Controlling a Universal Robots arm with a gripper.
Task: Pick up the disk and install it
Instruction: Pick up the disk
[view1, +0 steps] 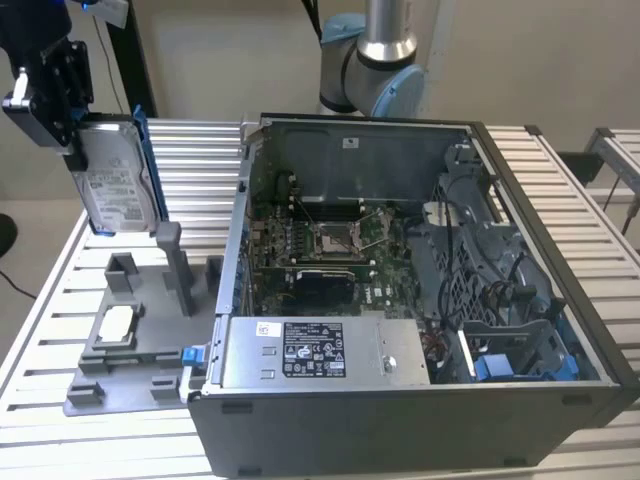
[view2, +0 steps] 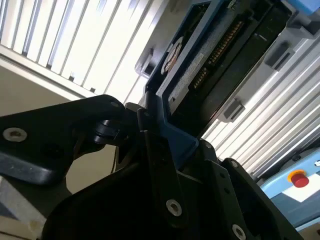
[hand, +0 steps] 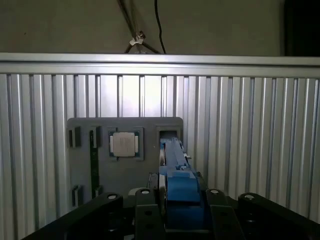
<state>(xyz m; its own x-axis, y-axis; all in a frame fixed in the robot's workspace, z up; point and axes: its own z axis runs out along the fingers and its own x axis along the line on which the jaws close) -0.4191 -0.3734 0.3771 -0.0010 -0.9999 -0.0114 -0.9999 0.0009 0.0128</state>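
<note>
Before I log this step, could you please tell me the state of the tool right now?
The tool is closed on the disk, holding it on edge above the grey fixture.

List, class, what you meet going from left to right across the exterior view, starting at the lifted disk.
disk held up in the gripper → upright post of the grey fixture → processor socket in the open case → drive cage

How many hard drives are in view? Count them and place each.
1. The flat silver metal hard drive in a blue plastic frame hangs in the hand above the grey plastic fixture; the open dark case may hide others.
</note>
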